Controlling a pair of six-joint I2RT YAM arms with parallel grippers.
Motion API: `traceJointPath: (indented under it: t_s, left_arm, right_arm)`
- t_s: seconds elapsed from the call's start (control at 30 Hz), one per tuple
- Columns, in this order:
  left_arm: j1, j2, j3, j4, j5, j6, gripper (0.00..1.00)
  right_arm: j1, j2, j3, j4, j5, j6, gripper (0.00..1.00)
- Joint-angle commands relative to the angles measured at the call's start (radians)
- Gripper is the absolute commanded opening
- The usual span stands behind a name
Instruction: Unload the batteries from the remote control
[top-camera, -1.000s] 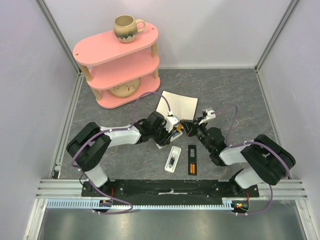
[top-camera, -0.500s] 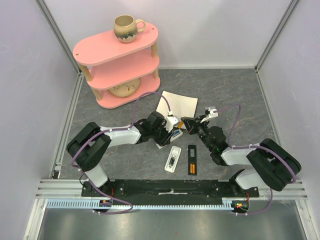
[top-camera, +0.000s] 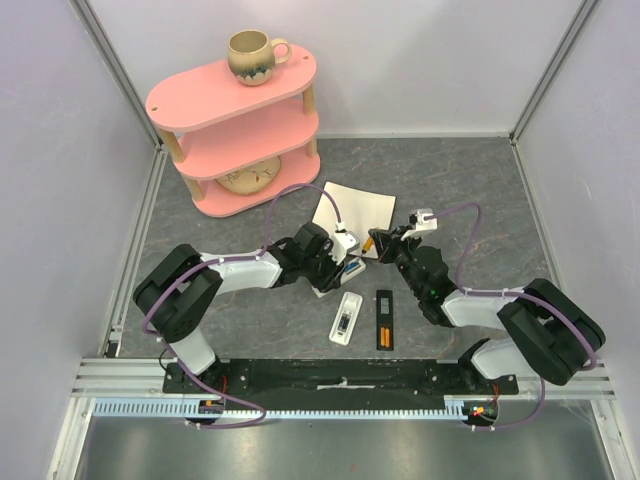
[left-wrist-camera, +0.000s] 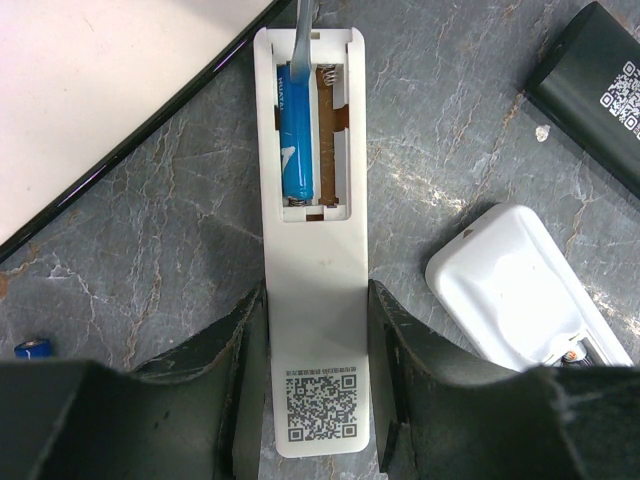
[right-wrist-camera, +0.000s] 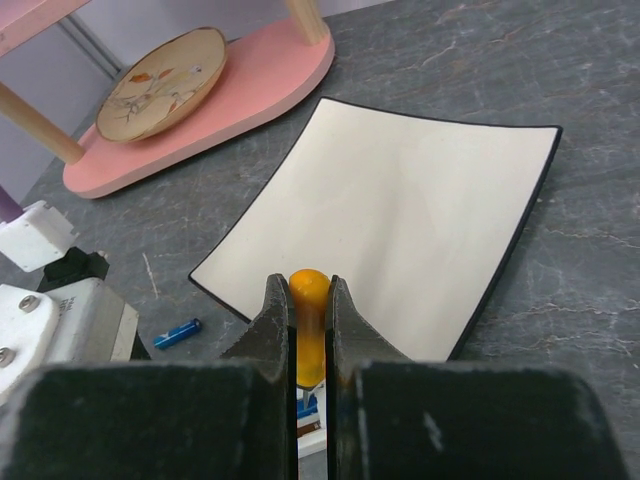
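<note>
The left gripper and right gripper are finished black; white arm links are trailed by purple cables.

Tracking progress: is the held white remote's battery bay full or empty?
Half full: one blue battery lies in the remote; the neighbouring slot is bare.

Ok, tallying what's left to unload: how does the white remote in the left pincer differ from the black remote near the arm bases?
The white remote is clamped in the left pincer; the black remote lies free on the table. The white remote holds one blue battery beside an empty slot; the black remote shows orange batteries. Both lie with battery bays open.
</note>
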Motion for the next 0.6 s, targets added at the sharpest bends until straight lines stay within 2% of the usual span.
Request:
traceJointPath:
  t_s: [0.0,0.57]
  left_arm:
    - [-0.001,0.060,-0.008,-0.045,0.024,-0.011,0.02]
    - [-0.001,0.069,0.000,-0.053,0.028,-0.011,0.02]
  right_arm:
    - [-0.002,-0.029,0.000,-0.006,0.081,-0.020,0.00]
    - [-0.002,0.020,0.010,0.023,0.018,-0.086,0.00]
